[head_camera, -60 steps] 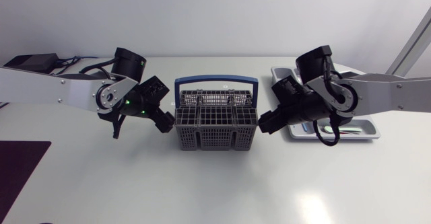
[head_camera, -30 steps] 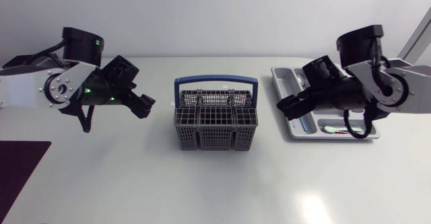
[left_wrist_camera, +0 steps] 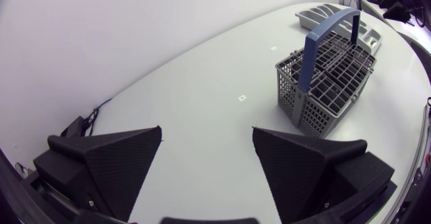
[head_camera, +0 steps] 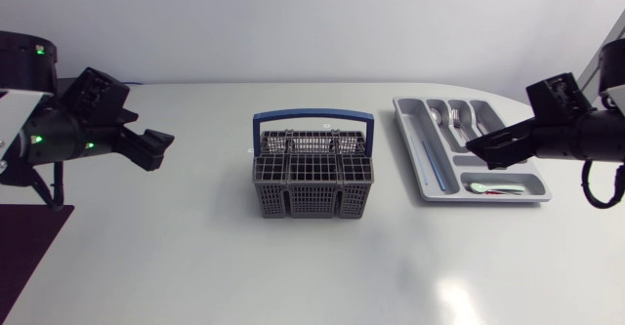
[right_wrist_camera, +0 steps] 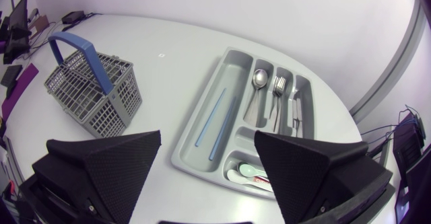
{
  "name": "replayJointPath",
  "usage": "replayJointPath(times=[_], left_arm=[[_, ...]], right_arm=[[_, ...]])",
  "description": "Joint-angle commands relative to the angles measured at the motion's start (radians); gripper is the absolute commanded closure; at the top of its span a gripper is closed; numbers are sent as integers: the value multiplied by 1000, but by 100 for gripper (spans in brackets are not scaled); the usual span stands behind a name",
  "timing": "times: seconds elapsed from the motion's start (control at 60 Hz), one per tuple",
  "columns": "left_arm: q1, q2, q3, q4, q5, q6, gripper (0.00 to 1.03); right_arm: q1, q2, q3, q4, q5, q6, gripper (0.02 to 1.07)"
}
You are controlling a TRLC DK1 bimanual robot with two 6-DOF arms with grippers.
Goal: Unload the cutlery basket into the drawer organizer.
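Note:
The grey cutlery basket (head_camera: 312, 177) with a blue handle (head_camera: 312, 117) stands mid-table; no cutlery shows above its rim. To its right lies the grey drawer organizer (head_camera: 408, 140), holding a spoon (right_wrist_camera: 259, 79), a fork (right_wrist_camera: 277, 86), a knife (right_wrist_camera: 294, 103), two long blue sticks (right_wrist_camera: 214, 116) and small pale spoons (right_wrist_camera: 248, 174). My left gripper (head_camera: 161, 149) hangs open and empty, far left of the basket (left_wrist_camera: 330, 76). My right gripper (head_camera: 476, 147) is open and empty above the organizer's right half (right_wrist_camera: 195, 150).
A dark mat (head_camera: 24, 252) lies at the table's front left corner. Cables and a black box (left_wrist_camera: 77, 126) sit at the table's edge, near my left gripper. Bare white tabletop surrounds the basket (right_wrist_camera: 94, 89).
Both arms have drawn back from the basket's sides, the left toward the left edge, the right out over the organizer. The right gripper's fingers have spread wider. The basket has stayed put.

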Motion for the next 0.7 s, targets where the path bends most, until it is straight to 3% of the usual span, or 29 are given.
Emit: replayJointPath(times=[0.0, 0.417, 0.583, 0.683], left_arm=[[15, -73, -68, 15, 10, -8, 4], [37, -469, -236, 98, 10, -80, 4], [55, -629, -321, 139, 10, -153, 4], [58, -759, -385, 162, 10, -209, 4]], right_arm=[[-43, -26, -32, -19, -26, -30, 7], [-92, -253, -235, 156, -1, -46, 7], [-83, -302, -265, 164, 131, 4, 7], [-83, -306, -284, 171, 160, 13, 7]])
